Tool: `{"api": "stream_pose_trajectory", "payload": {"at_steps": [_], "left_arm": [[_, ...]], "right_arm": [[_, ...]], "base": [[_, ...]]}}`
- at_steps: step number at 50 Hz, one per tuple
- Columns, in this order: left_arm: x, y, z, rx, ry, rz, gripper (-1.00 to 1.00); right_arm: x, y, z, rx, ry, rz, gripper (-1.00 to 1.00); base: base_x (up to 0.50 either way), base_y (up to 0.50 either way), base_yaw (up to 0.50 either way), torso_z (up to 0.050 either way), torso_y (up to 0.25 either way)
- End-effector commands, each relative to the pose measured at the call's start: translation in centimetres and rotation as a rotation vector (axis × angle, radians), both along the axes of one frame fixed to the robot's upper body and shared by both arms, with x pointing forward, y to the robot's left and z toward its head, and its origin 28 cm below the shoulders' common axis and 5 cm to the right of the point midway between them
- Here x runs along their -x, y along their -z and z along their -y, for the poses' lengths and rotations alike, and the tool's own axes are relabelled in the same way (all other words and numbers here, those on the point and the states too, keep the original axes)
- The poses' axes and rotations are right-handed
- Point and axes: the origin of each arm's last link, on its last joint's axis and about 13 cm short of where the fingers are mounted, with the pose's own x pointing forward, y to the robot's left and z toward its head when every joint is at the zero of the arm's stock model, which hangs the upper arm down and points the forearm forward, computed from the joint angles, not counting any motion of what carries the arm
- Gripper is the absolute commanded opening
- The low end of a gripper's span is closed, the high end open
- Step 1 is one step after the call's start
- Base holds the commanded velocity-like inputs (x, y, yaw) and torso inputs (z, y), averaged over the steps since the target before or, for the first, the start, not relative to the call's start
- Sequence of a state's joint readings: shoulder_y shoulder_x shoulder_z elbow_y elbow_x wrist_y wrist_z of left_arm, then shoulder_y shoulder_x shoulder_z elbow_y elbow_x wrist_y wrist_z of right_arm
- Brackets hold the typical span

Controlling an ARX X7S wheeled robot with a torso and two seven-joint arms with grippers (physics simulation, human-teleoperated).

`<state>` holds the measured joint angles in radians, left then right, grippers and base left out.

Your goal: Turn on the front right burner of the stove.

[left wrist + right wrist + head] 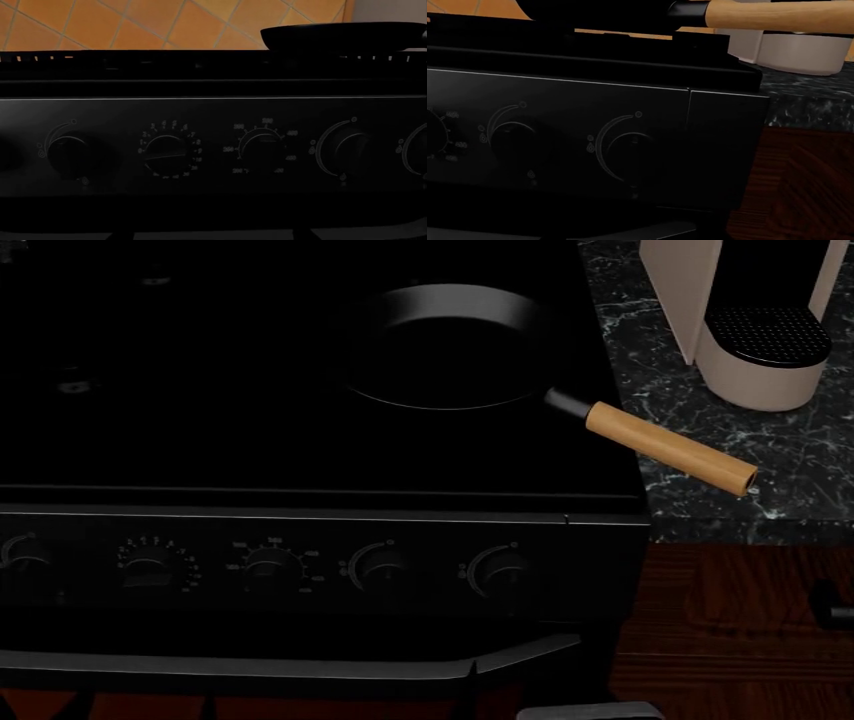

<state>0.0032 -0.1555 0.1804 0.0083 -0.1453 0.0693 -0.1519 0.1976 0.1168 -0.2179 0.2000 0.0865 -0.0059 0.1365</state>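
The black stove (pixel 267 440) fills the head view, with a row of round knobs along its front panel and a grey bar handle (pixel 267 670) below them. The rightmost knob (pixel 502 573) also shows in the right wrist view (pixel 630 150), straight ahead of that camera and apart from it. My left gripper (pixel 212 236) is open; only its two tips show, wide apart, low in front of the middle knobs (pixel 167 154). One dark finger (pixel 470 678) of my right gripper shows by the bar handle; its jaws are hidden.
A black pan (pixel 447 345) with a wooden handle (pixel 667 448) sits on the right of the cooktop, its handle jutting over the dark marble counter (pixel 801 480). A beige coffee machine (pixel 754 320) stands there. A dark wooden cabinet (pixel 734 630) is right of the stove.
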Motion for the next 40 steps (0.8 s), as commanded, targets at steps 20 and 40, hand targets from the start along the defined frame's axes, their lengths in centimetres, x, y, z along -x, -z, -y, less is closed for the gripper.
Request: {"api": "stream_pose_trajectory", "payload": {"at_steps": [20,40], "left_arm": [[0.1,0.1,0.2,-0.036,0.006,0.003,1.0],[0.0,0.3,0.2,-0.039,0.003,-0.005,1.0]], "right_arm": [[-5.1,1.4,-0.8,-0.007,0.028,0.044,1.0],[-8.8,0.8,-1.2,0.043,0.024,0.066,1.0]], "base": [[0.0,0.0,0.0,0.0,0.0],[0.0,0.0,0.0,0.0,0.0]]}}
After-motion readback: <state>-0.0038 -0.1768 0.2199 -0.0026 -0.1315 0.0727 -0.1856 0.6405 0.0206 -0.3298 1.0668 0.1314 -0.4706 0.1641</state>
